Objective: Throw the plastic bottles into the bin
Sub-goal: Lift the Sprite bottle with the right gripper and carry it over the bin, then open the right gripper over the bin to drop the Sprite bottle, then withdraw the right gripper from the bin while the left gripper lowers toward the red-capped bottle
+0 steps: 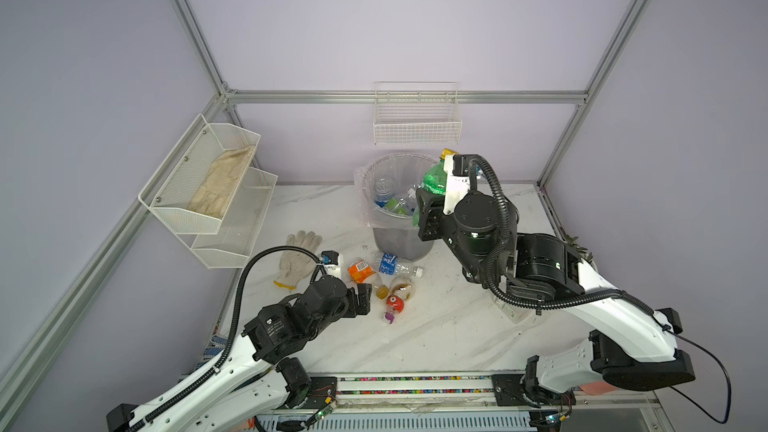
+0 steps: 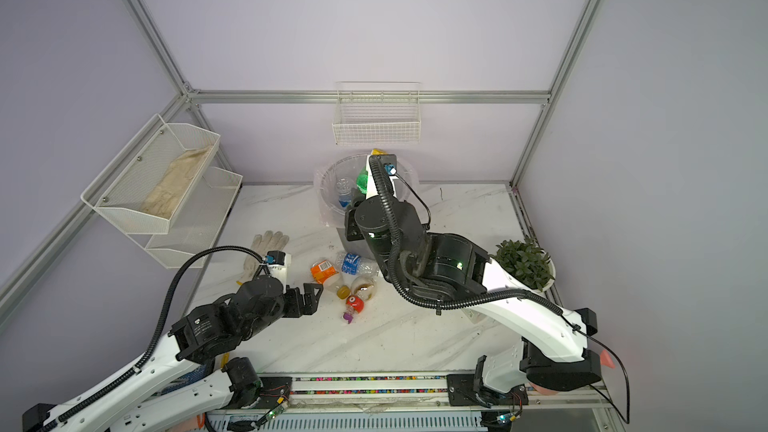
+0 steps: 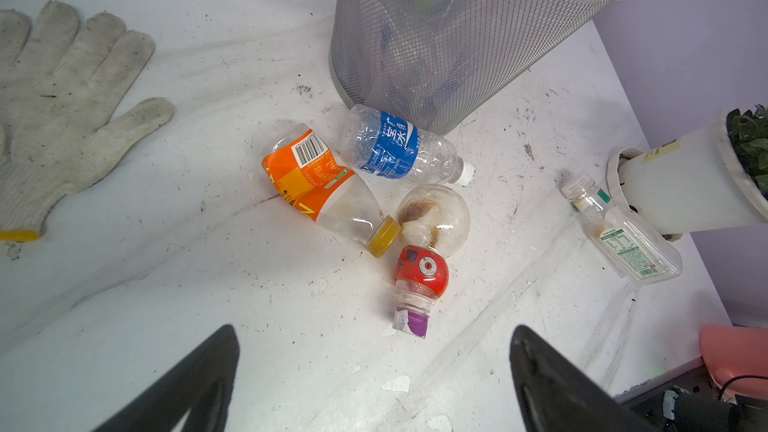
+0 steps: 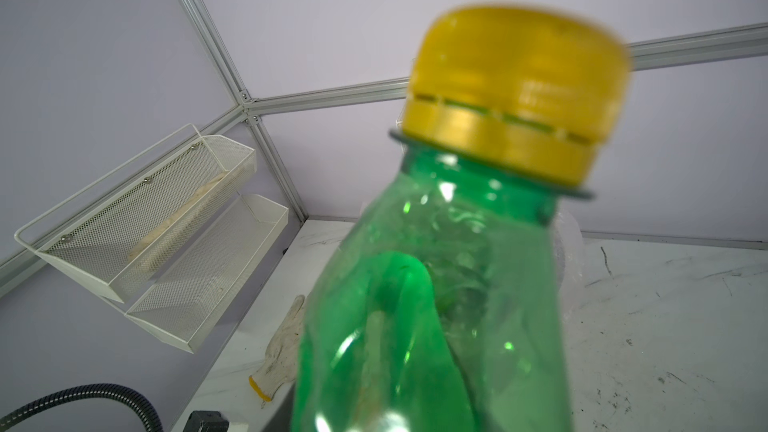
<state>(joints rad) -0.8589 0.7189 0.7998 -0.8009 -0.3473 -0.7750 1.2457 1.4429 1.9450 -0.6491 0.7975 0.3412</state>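
My right gripper (image 1: 428, 204) is shut on a green plastic bottle (image 1: 434, 181) with a yellow cap, held over the right side of the bin's (image 1: 399, 238) opening. That bottle (image 4: 436, 284) fills the right wrist view and hides the jaws. The grey mesh bin holds several bottles (image 1: 388, 198) in its clear bag. On the table in front of the bin lie an orange-labelled bottle (image 3: 307, 180), a blue-labelled one (image 3: 395, 147) and a red-labelled round one (image 3: 422, 272). My left gripper (image 3: 374, 336) hovers open just short of them, nothing between its fingers.
Another clear bottle (image 3: 623, 238) lies against the white plant pot (image 2: 525, 268) at the right edge. A white work glove (image 1: 299, 259) lies left of the bottles. White wire baskets hang on the left wall (image 1: 208, 184) and the back wall (image 1: 417, 118).
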